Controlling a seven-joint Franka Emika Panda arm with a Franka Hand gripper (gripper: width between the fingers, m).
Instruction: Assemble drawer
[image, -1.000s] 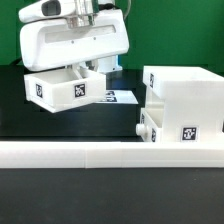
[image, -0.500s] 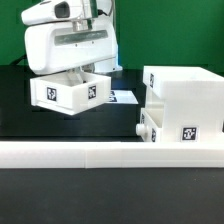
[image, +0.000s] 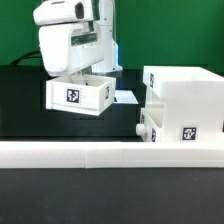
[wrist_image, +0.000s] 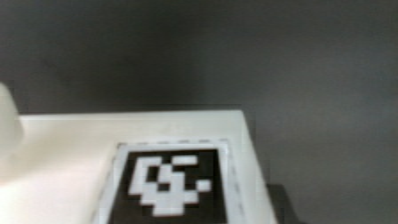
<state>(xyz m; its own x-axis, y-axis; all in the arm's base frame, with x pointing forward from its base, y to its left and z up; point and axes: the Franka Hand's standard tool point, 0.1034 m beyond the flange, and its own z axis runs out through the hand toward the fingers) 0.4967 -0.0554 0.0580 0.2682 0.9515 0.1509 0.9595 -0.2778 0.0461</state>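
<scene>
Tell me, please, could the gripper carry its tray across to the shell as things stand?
Probably yes. The gripper holds the tray above the table, and nothing stands between it and the shell. Another tray already sits inside.

Black table (image: 20, 110) carries shell (image: 185, 95), rail (image: 110, 153) — marker board (image: 127, 97) flat.

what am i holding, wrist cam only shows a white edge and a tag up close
Observer: A small open-topped tray, carried under the gripper in the exterior view.
Operator: is it off the table
Observer: Yes, it hangs above the black table, slightly tilted.
Operator: where's the shell
Observer: The cube-shaped shell stands toward the exterior view's right, apart from the tray.
Operator: other tray?
Observer: A second tray sits low at the shell's front, behind the long white rail.
</scene>
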